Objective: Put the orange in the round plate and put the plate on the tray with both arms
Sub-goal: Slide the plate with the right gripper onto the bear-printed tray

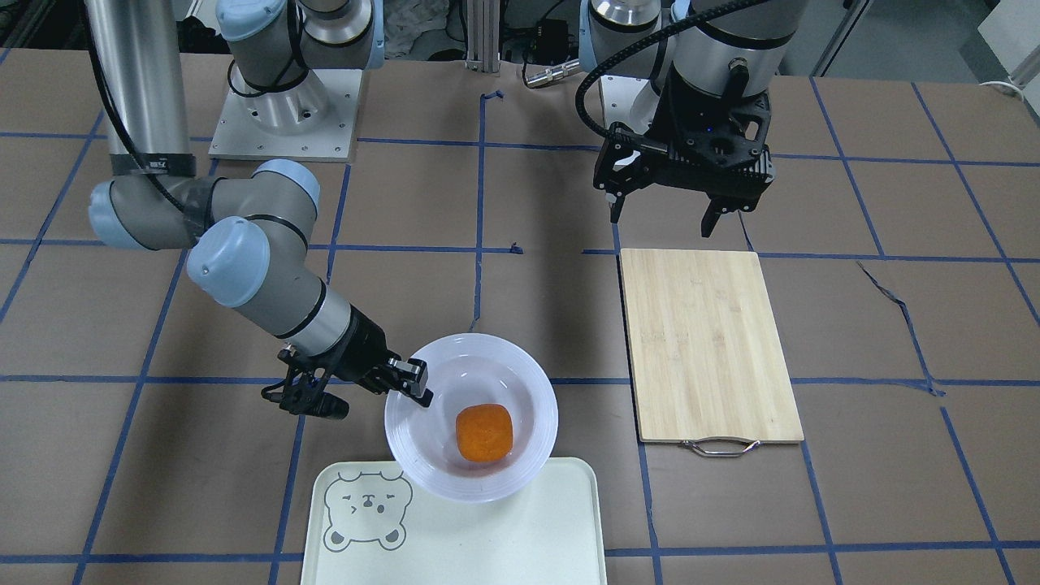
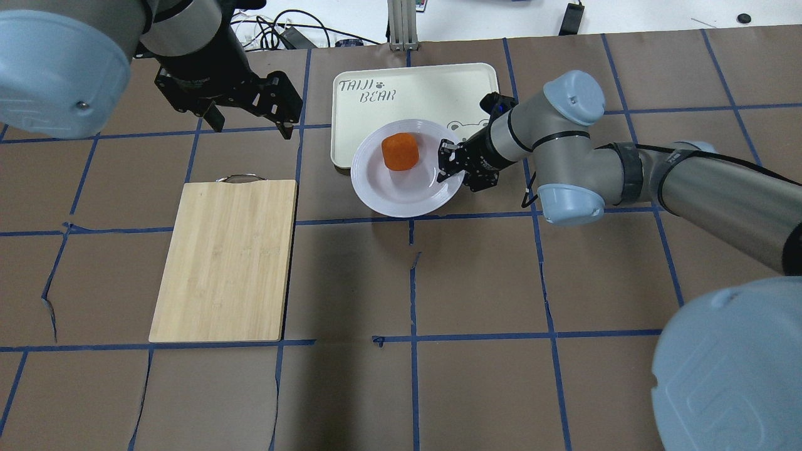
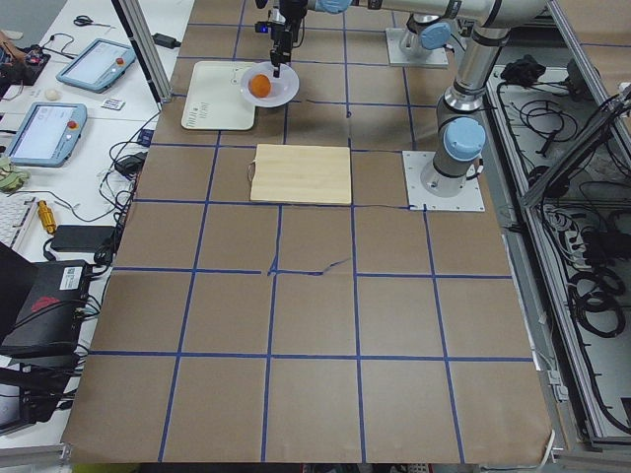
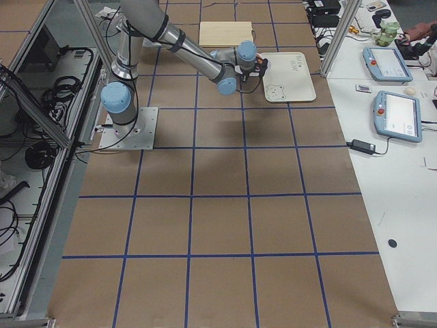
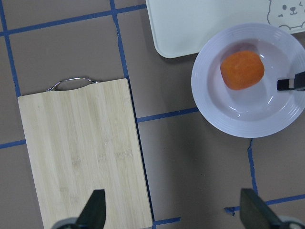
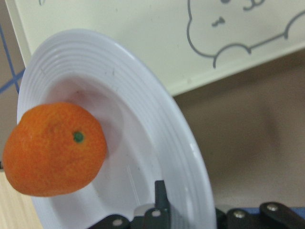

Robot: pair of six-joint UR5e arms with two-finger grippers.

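White ridged round plate (image 1: 536, 380), bumpy orange (image 1: 483, 432) inside, right gripper (image 1: 416, 385) clamping rim, left gripper (image 1: 662, 221) spread.

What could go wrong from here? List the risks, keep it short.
1. The right gripper holds the round plate by one edge only; it may tilt, and the loose orange could roll out.
2. The plate overlaps the tray at its edge and might catch on its rim.
3. The left gripper hangs open, away from the plate, giving no second support.
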